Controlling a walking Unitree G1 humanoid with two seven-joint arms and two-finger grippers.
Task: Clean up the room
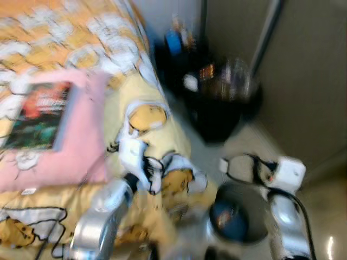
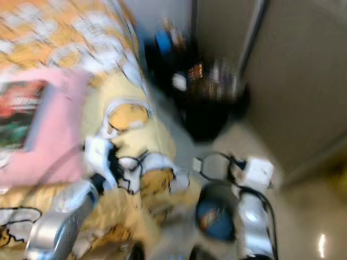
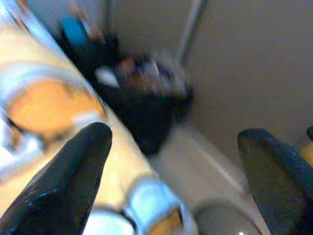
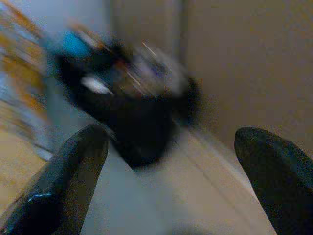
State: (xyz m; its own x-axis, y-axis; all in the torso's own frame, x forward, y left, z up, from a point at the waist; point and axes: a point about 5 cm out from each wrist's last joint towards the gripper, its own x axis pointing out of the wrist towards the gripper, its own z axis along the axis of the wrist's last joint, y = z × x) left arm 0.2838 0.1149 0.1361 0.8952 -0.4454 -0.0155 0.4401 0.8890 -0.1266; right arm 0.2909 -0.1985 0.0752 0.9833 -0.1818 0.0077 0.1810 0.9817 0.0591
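Note:
All views are blurred. A bed with yellow and orange patterned bedding lies to my left. On it rests a pink cushion with a dark-covered book on top. A black bag or bin stuffed with several items stands on the floor by the wall, past the bed's corner. My left gripper is open and empty over the bed's edge, pointing toward the black bin. My right gripper is open and empty above the floor, also facing the bin.
A blue object sits behind the bin in the corner. A beige wall or door closes off the right side. Low between my arms is a grey round thing with a dark blue shape in it. Pale floor lies beside the bed.

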